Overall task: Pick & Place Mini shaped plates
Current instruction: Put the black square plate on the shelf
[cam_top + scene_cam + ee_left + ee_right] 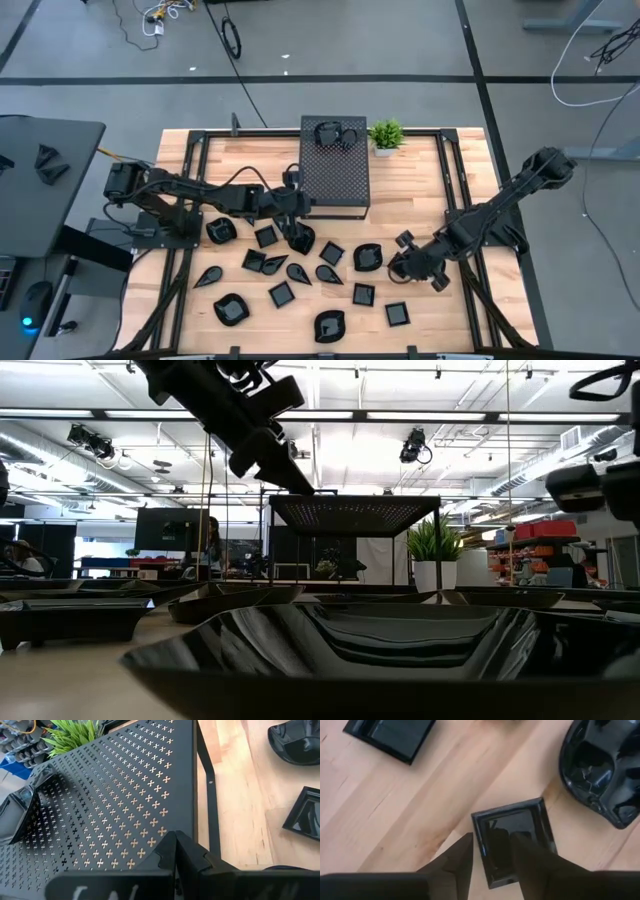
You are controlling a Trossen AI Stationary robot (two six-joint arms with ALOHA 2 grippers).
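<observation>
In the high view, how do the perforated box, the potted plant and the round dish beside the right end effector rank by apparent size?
Largest to smallest, as seen from above:
1. Perforated box, by far the largest.
2. Round dish and potted plant: they look nearly alike, so I would not rank them.

Open workshop hall, ceiling light strips (330, 465), stocked shelves (540, 555)

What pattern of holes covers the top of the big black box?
Rows of small cross-shaped cut-outs cover the black box lid, clearest in the left wrist view.
</observation>
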